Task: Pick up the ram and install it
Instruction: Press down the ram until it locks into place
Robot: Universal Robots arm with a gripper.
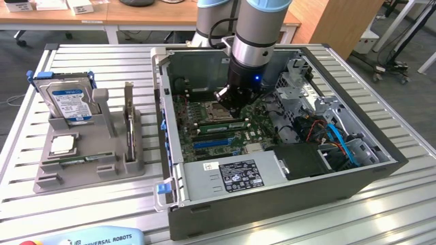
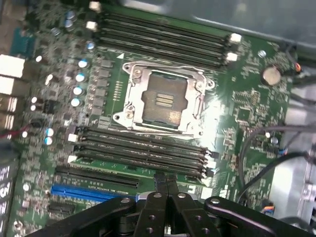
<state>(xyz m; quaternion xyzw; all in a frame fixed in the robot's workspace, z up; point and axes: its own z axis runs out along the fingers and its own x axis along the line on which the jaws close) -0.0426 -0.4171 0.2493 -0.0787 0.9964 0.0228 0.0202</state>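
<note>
Pincer (image 2: 166, 185) pressed together over the motherboard (image 2: 237, 113), beside the slots; ram (image 1: 221, 124) seated there.

A green printed motherboard (image 1: 218, 122) fills the grey metal computer case (image 1: 272, 204), with a bright blue expansion slot (image 2: 89, 192) and black memory slots (image 2: 143, 148). At nine o'clock of the case, on the pale ribbed metal bench (image 1: 381, 214), a silver hard drive (image 1: 68, 102) carries a blue-and-white label.
</note>
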